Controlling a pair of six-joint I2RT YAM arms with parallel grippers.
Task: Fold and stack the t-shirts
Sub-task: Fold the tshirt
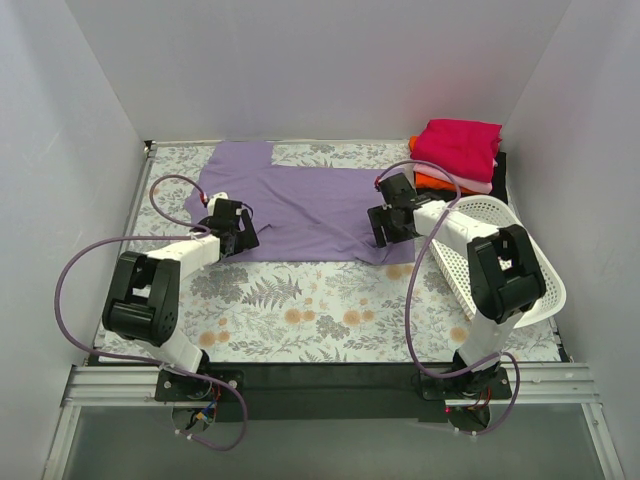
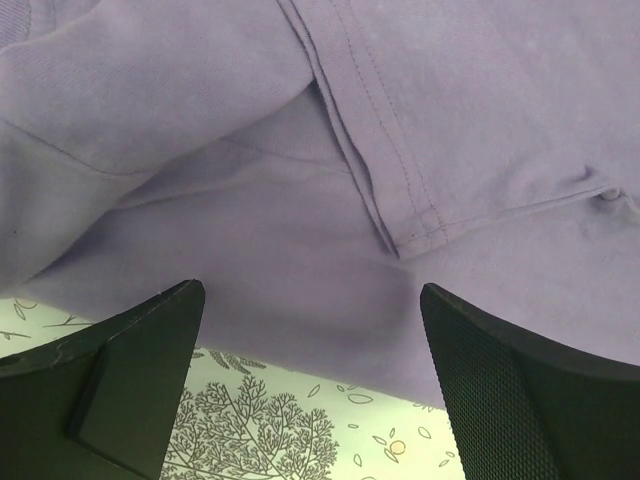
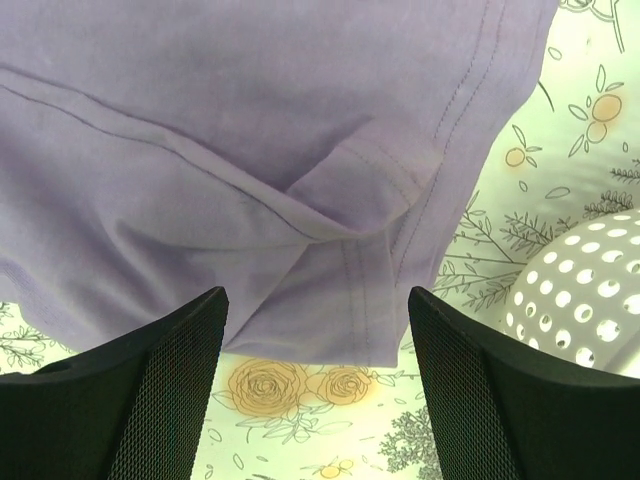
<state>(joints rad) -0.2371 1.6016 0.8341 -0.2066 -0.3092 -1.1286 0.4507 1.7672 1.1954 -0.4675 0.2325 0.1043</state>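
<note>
Left jaws: released, empty, over near-left edge of lavender t-shirt (image 1: pixel 300 205) | Right jaws: released, empty, over its near-right corner | Shirt: spread on table (image 1: pixel 320 310), far centre | Folded t-shirts (image 1: pixel 458 150): stacked far right, magenta on top

- The floral-patterned table (image 1: pixel 300 310) carries everything.
- A lavender t-shirt (image 1: pixel 300 205) lies spread toward 12 o'clock.
- The folded t-shirts (image 1: pixel 455 150) sit stacked at 1 o'clock.
- A white basket (image 1: pixel 500 215) sits at 3 o'clock.
</note>
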